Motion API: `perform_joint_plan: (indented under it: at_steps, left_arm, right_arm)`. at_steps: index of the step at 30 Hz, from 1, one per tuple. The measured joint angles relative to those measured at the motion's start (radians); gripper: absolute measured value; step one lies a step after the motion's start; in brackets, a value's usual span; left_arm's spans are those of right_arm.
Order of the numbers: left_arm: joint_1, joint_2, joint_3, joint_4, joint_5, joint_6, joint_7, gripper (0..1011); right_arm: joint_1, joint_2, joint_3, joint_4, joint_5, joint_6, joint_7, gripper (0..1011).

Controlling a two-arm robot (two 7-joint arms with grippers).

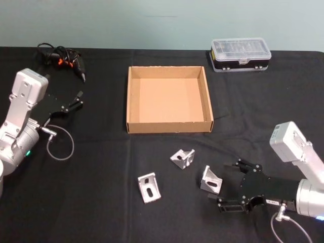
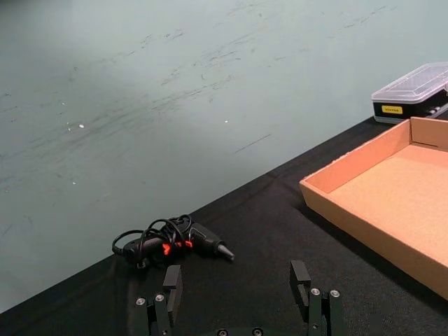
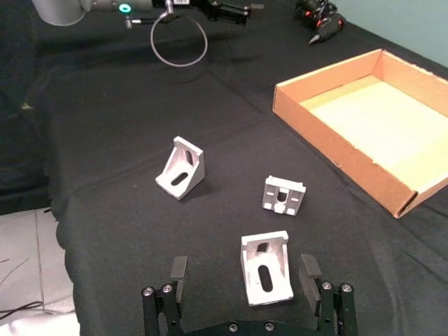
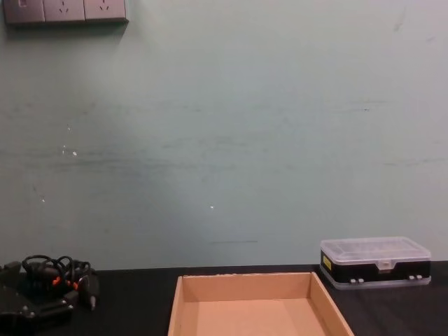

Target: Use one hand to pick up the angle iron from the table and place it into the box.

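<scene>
Well, the spread black right gripper (image 3: pixel 243 271) faces the rightmost slotted silver angle iron (image 1: pixel 210 179); off-centre squeezing could skid it. The left gripper (image 1: pixel 76 101) idles open, far left.

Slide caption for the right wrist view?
Open right gripper facing nearest of three silver metal angle irons on black table, empty tan cardboard box beyond.

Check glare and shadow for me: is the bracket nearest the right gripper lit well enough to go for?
Head view: even light, no glare off the table, the bracket bright against it just ahead of the open right gripper; left gripper idle at the far left. Right wrist view: bracket evenly lit, its slots plain to see; the floor of the box is washed out pale.
</scene>
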Motion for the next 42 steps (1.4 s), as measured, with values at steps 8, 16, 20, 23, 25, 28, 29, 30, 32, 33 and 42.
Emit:
perform_joint_plan:
  at_steps: [8,16,20,23,25,28,29,30,32,33,42]
  left_arm:
    - [0.0,0.0,0.0,0.0,0.0,0.0,0.0,1011]
    - [0.0,0.0,0.0,0.0,0.0,0.0,0.0,1011]
    - [0.0,0.0,0.0,0.0,0.0,0.0,0.0,1011]
    - [0.0,0.0,0.0,0.0,0.0,0.0,0.0,1011]
    - [0.0,0.0,0.0,0.0,0.0,0.0,0.0,1011]
    - [0.0,0.0,0.0,0.0,0.0,0.0,0.0,1011]
    - [0.0,0.0,0.0,0.0,0.0,0.0,0.0,1011]
    - [0.0,0.0,0.0,0.0,0.0,0.0,0.0,1011]
    - [0.0,0.0,0.0,0.0,0.0,0.0,0.0,1011]
    - [0.0,0.0,0.0,0.0,0.0,0.0,0.0,1011]
    - [0.0,0.0,0.0,0.0,0.0,0.0,0.0,1011]
  right_arm:
    - [0.048,-0.028,-0.037,0.042,-0.02,0.007,0.018,1004]
    - [0.104,-0.058,-0.079,0.09,-0.043,0.008,0.041,1004]
    - [0.121,-0.065,-0.09,0.104,-0.049,0.009,0.045,1004]
    - [0.128,-0.067,-0.091,0.107,-0.05,0.008,0.045,1004]
    - [0.131,-0.067,-0.091,0.108,-0.05,0.008,0.046,1004]
    - [0.134,-0.067,-0.092,0.11,-0.048,0.008,0.046,1004]
    - [0.134,-0.068,-0.092,0.111,-0.047,0.008,0.045,1004]
    - [0.135,-0.069,-0.093,0.113,-0.046,0.007,0.045,1004]
    - [0.136,-0.072,-0.095,0.116,-0.045,0.007,0.045,1004]
    - [0.137,-0.073,-0.097,0.118,-0.045,0.007,0.045,1004]
    - [0.151,-0.088,-0.111,0.139,-0.045,0.005,0.047,1004]
